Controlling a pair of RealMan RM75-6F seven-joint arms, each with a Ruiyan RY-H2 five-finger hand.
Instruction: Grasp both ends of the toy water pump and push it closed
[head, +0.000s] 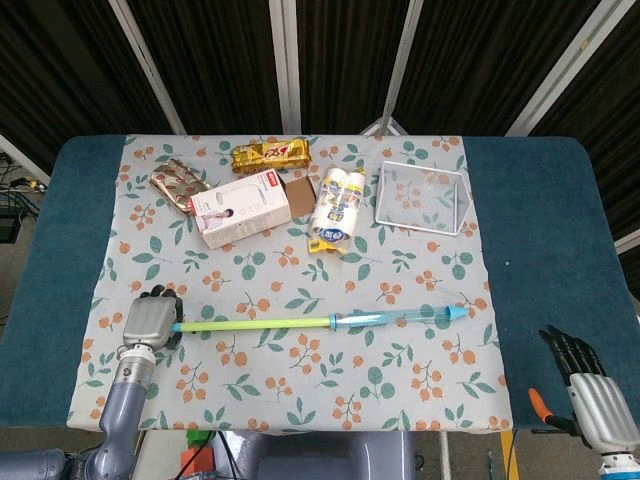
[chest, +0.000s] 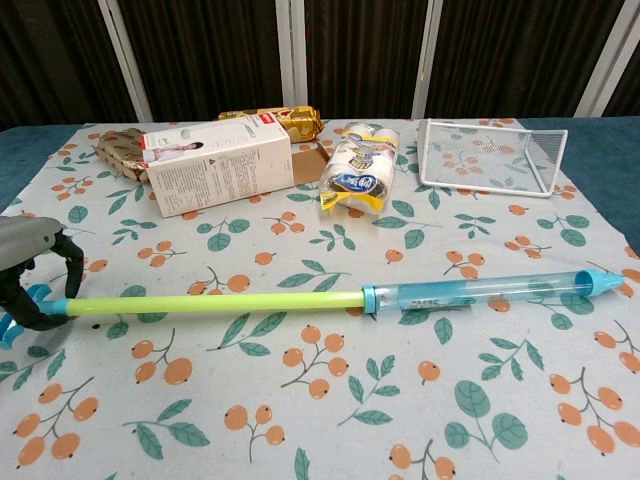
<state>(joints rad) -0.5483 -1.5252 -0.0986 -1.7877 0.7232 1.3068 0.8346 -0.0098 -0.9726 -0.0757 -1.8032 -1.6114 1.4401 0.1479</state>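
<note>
The toy water pump lies stretched out across the floral cloth: a yellow-green rod (head: 255, 323) (chest: 215, 301) runs into a clear blue barrel (head: 395, 317) (chest: 490, 290) with a pointed blue tip at the right. My left hand (head: 150, 320) (chest: 28, 270) grips the blue handle at the rod's left end, black fingers curled around it. My right hand (head: 585, 378) hovers off the table's front right corner with fingers spread, holding nothing, well away from the barrel tip; the chest view does not show it.
At the back stand a white carton (head: 243, 208) (chest: 215, 165), a gold snack pack (head: 270, 154), a patterned packet (head: 178, 184), a yellow-white bottle pack (head: 337, 208) (chest: 358, 168) and a wire basket (head: 423, 198) (chest: 487, 155). The thumb of my right hand has an orange tip.
</note>
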